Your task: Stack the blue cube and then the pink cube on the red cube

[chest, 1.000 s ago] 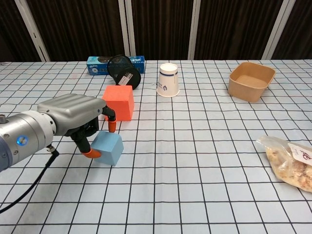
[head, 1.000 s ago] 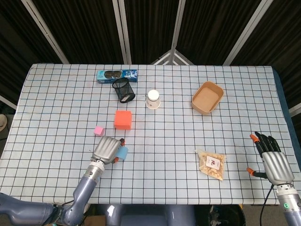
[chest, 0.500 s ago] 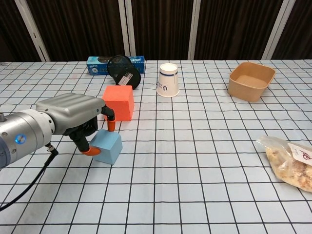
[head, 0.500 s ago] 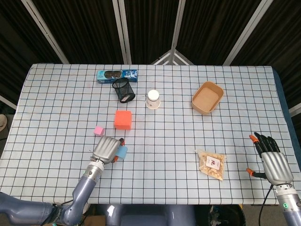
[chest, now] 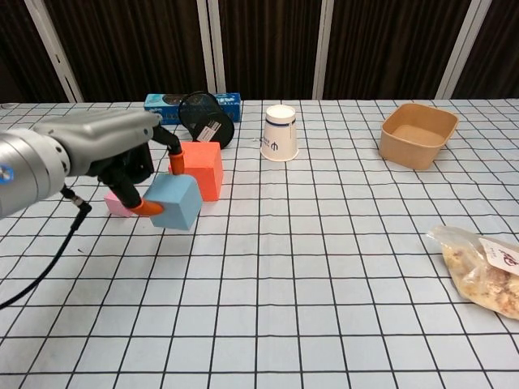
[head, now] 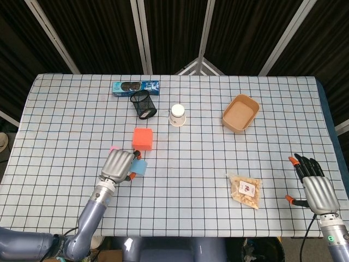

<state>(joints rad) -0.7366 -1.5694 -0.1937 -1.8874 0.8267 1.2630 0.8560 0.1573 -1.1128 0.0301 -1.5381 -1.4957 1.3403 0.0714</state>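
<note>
The left hand (chest: 122,158) pinches the blue cube (chest: 173,202) and holds it off the table, in the left part of the chest view, just in front of the red cube (chest: 199,168). The pink cube (chest: 117,204) lies on the table behind the hand. I think the blue cube needs more height first, then to be levelled and centred over the red cube before release. The right hand (head: 315,183) rests at the lower right of the head view, fingers apart, holding nothing.
</note>
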